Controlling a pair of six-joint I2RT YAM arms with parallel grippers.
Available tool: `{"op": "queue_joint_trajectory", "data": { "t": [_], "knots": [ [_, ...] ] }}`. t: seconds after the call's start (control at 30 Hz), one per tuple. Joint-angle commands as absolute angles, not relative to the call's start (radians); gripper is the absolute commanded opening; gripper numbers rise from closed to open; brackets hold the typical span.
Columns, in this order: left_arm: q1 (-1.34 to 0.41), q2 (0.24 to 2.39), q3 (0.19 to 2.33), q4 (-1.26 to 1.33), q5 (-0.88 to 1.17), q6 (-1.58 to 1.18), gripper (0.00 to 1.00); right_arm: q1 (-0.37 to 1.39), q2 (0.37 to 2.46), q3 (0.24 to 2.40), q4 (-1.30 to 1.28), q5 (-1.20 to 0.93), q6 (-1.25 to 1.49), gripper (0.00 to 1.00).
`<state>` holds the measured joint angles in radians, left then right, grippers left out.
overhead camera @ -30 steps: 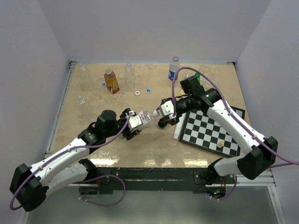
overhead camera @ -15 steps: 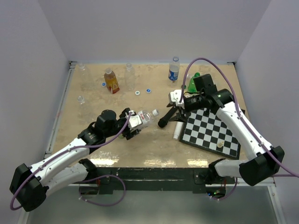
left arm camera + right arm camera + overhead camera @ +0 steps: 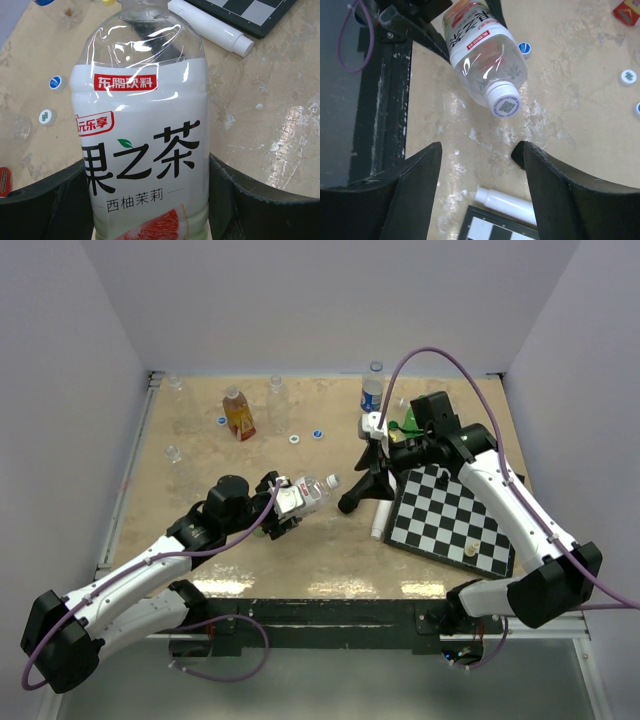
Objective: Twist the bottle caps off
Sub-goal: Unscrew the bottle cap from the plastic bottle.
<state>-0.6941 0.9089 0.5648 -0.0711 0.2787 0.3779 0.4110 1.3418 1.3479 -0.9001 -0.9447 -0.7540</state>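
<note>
The left pincer (image 3: 284,503) is clamped on a white-labelled bottle (image 3: 145,150), which is held nearly on its side over the counter (image 3: 330,560). Its cap (image 3: 503,105) is seated on the neck and pointed toward the right arm. The right pincer (image 3: 480,167) is spread apart and empty, clear of the cap. A white tube (image 3: 506,202) is laid beside the chessboard (image 3: 455,520), and loose caps (image 3: 295,439) are scattered farther off.
</note>
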Motion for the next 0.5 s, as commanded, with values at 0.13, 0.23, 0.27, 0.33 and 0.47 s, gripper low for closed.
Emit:
{"op": "queue_joint_trajectory", "data": {
  "t": [0.13, 0.23, 0.27, 0.33, 0.47],
  "knots": [
    [-0.690, 0.904, 0.584, -0.040, 0.272, 0.364, 0.00, 0.405, 1.256, 1.296, -0.517, -0.876, -0.224, 0.75],
    [-0.690, 0.904, 0.584, -0.040, 0.270, 0.364, 0.00, 0.406, 1.236, 1.269, -0.427, -0.871, -0.106, 0.75],
    [-0.692, 0.905, 0.584, -0.040, 0.271, 0.364, 0.00, 0.407, 1.241, 1.269, -0.414, -0.876, -0.088, 0.75],
    [-0.690, 0.905, 0.584, -0.040, 0.270, 0.364, 0.00, 0.407, 1.255, 1.275, -0.408, -0.883, -0.060, 0.75],
    [-0.690, 0.905, 0.584, -0.040, 0.267, 0.364, 0.00, 0.407, 1.292, 1.276, -0.413, -0.902, -0.041, 0.75]
  ]
}}
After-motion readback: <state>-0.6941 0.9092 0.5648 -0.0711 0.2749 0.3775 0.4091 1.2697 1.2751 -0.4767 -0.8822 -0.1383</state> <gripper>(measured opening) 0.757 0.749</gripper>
